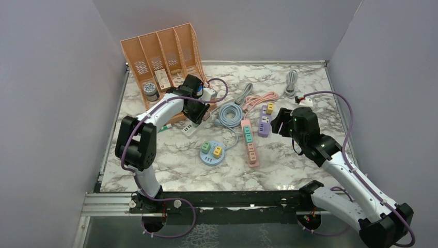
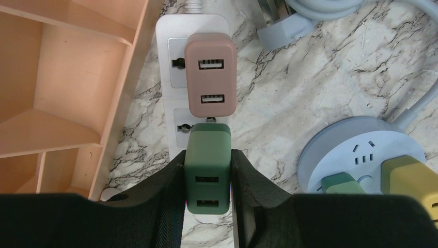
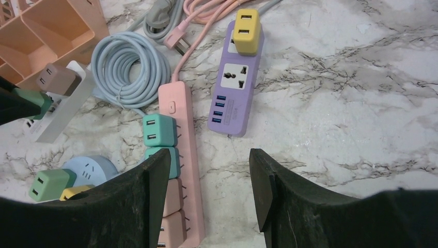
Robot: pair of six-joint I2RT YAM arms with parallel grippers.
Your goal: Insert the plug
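My left tool (image 2: 207, 156) clamps the green plug (image 2: 207, 142) square over the white strip (image 2: 173, 103) so its pins can meet the free socket. My right tool (image 3: 209, 161) hangs apart and empty, well off to the right.

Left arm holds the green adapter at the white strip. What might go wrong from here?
The left hand is shut on the green adapter, right beside the brown adapter; they may collide. Its prongs are hidden, so alignment with the white strip is uncertain, and the loose strip may slide.
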